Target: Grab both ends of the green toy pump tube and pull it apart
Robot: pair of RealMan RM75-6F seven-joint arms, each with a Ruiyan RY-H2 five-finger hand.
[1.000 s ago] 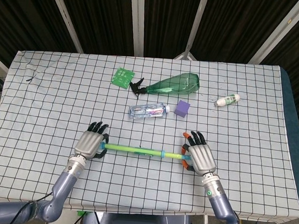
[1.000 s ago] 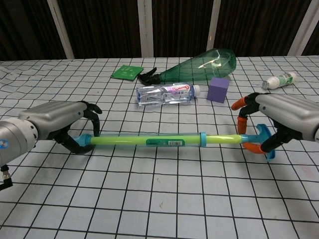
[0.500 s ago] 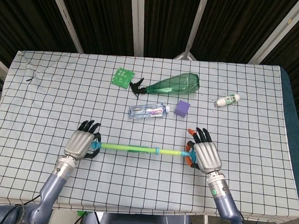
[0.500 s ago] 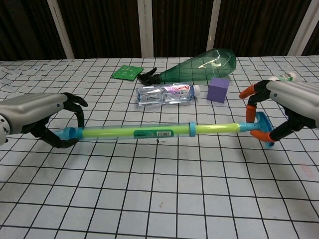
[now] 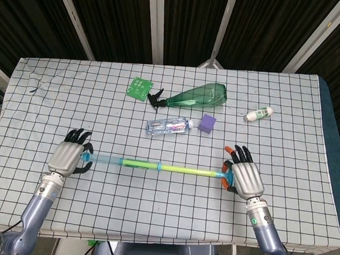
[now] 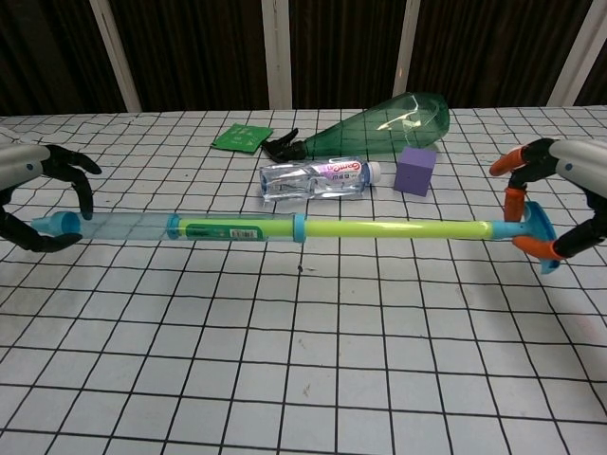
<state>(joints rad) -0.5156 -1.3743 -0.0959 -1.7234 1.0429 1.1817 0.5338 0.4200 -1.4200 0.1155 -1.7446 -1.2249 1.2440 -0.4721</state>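
Left robot hand [image 5: 67,157]: you grip pump tube [image 6: 237,227] barrel tip.
Right robot hand [image 5: 245,176]: you grip handle.
Progress: tube looks about half extended; much pull left.

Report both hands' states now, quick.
Left hand: holding the nozzle end of the green toy pump tube.
Right hand: holding the tube's handle end.

Counter [image 5: 287,106] covered by a white cloth with a black grid — cloth slightly rumpled at the far left corner, hanging over the near edge. Behind it, dark corrugated panels [image 5: 113,20] divided by pale slanted struts [image 5: 156,22]. A blue edge [image 5: 331,114] shows along the counter's right side. Lighting even — shadows soft.
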